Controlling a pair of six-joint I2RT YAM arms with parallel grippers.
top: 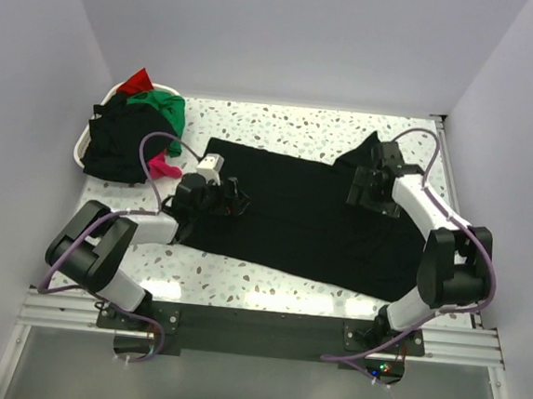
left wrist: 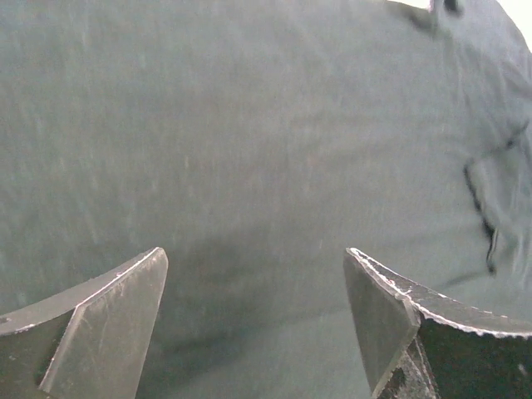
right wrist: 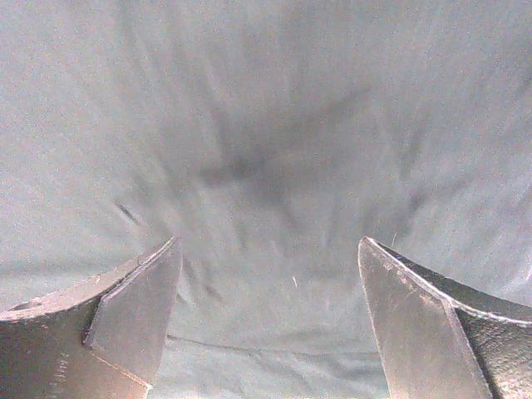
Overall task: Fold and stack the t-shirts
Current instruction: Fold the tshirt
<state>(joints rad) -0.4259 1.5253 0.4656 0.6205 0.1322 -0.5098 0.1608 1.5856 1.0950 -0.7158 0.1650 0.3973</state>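
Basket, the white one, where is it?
In the top view, the white basket sits at the far left corner of the table, heaped with shirts, just left of the spread-out black shirt.

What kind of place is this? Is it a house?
Probably a robot lab booth, not a house: plain walls box in a speckled table, the left arm and right arm are bolted to a metal rail, and a black shirt lies spread out.
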